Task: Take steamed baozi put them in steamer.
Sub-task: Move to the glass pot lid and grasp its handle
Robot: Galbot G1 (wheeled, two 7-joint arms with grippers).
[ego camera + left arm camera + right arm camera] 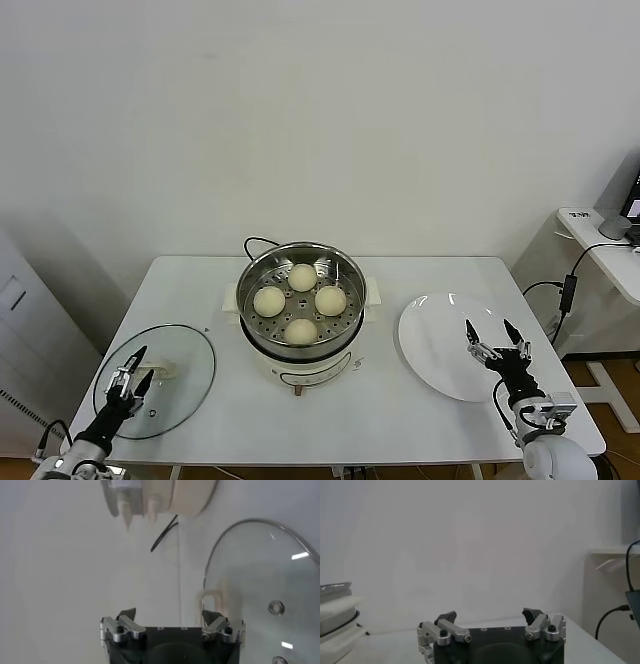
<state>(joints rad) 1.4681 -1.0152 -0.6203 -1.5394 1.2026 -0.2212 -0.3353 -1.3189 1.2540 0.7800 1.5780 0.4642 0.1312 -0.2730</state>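
Four steamed baozi [300, 302] sat in the steamer [349, 278] at table [420, 420] centre. The left gripper [131, 372] hung open and empty above the glass lid [185, 385]. The right gripper [490, 338] hung open and empty above the white plate [430, 340].
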